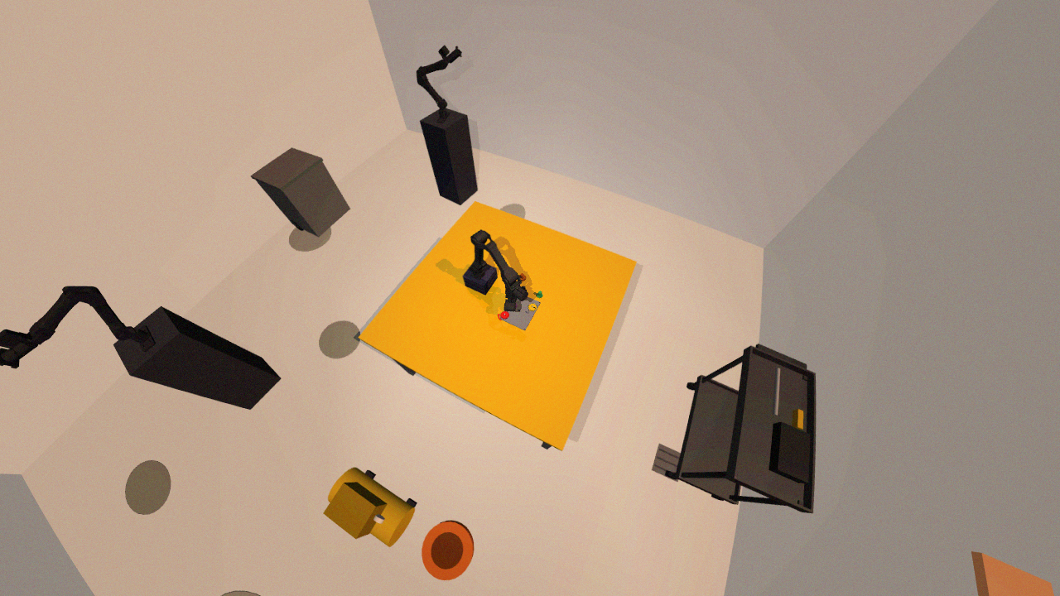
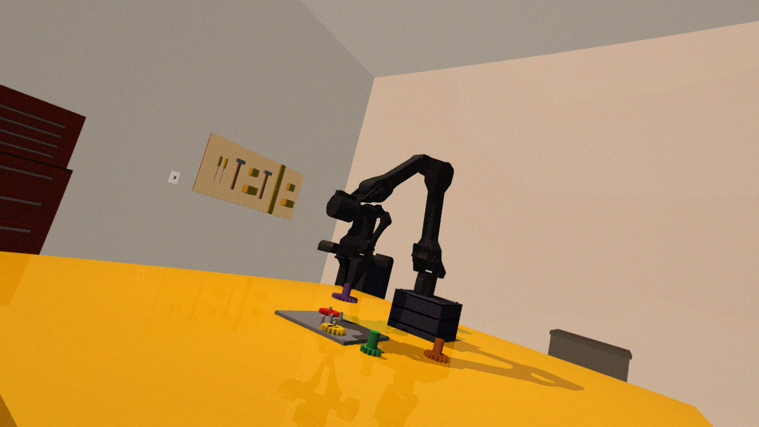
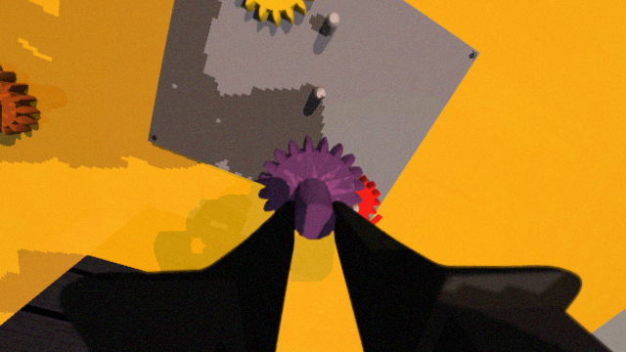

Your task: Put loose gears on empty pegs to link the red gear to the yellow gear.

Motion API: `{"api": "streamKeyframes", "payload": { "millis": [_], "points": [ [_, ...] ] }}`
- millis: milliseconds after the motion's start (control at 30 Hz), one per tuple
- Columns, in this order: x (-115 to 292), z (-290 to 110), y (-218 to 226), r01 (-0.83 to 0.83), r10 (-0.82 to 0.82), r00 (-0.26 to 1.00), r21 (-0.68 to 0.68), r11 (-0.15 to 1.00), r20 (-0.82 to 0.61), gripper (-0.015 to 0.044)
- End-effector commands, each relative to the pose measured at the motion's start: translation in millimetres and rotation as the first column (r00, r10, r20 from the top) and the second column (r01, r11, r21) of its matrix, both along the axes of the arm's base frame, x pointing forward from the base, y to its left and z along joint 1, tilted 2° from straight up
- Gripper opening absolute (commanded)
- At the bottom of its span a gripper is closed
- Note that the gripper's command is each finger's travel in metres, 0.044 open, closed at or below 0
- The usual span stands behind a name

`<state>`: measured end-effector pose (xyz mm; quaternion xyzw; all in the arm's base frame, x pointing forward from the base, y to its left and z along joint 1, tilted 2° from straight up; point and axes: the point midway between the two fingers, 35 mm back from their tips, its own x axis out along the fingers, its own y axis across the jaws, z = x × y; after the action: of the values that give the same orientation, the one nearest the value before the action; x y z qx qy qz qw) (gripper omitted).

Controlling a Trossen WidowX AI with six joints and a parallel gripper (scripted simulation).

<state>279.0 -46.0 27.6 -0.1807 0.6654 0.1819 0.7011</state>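
From the top, the black hand [image 1: 512,305] [image 2: 346,284] [image 3: 313,208] is hanging over the grey board [image 1: 522,324] [image 2: 296,320] [image 3: 401,73], which is lying on the yellow tabletop [image 1: 518,385] [image 2: 159,345] [image 3: 538,147]. The red gear [image 1: 503,314] [image 2: 327,311] [image 3: 368,198] and the yellow gear [image 1: 534,306] [image 2: 333,330] [image 3: 276,7] are sitting apart on it. No brand or lettering is showing.

From outside, the hand is gripping the purple gear [image 2: 344,298] [image 3: 318,163] by its upright stem, the teeth hanging below, clear of the board. The green gear [image 1: 539,295] [image 2: 370,350] and the orange gear [image 1: 522,276] [image 2: 436,356] [image 3: 15,110] are standing on the tabletop, stems up. Nothing here is carrying readable writing either.

From the wrist, the fingers are pinching the stem from both sides, leaving the toothed rim free; that is looking like the right place to hold. The gear is probably behaving as a light, stiff piece, not fragile, though its smooth stem could be slipping or tilting under a hard push. Two bare pegs are standing beyond it, and the purple rim is partly covering the red gear from this angle. No label or maker's mark is appearing on any gear.
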Motion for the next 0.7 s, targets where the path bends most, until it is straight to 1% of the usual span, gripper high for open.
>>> {"api": "streamKeyframes", "payload": {
  "millis": [0,667],
  "points": [
    [-2.0,-1.1,0.4,-0.009,0.009,1.000,0.005,1.000,-0.002,0.0000],
    [-1.2,-0.1,0.8,-0.014,0.014,1.000,0.005,1.000,-0.002,0.0000]
  ]
}}
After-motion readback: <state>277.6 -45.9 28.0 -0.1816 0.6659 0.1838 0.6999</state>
